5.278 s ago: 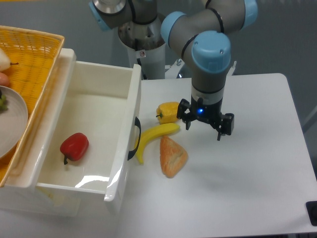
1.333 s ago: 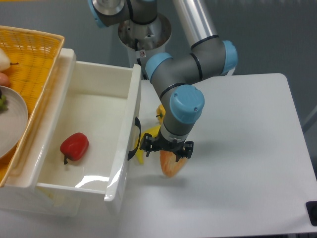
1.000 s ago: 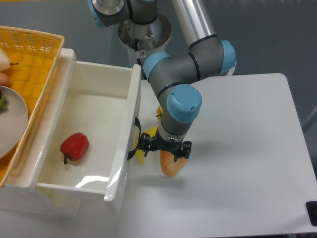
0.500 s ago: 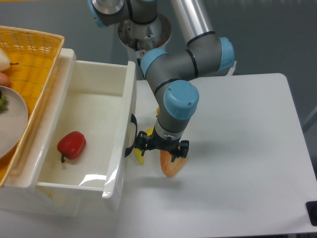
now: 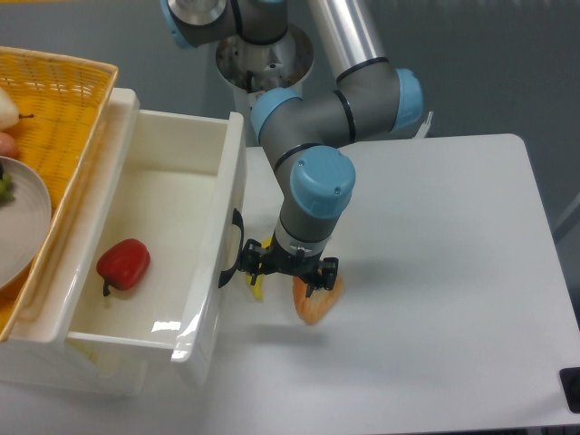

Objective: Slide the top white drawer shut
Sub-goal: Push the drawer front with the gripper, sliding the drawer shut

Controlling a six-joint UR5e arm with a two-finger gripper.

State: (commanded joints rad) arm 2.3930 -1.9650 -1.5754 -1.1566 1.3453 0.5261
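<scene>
top white drawer [image 5: 145,245] front has slid in since earlier, pepper [image 5: 123,265] shifted too | hand [image 5: 286,272] against the black handle [image 5: 233,248] to push | finger spread: cannot tell | drawer still partly open at worktop's left edge

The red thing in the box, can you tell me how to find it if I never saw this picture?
Find the big top white drawer standing open on the left of the table, next to the yellow basket. Look down inside it, toward its left wall: a small shiny red pepper lies on the white floor. It is the only thing in the drawer.
</scene>
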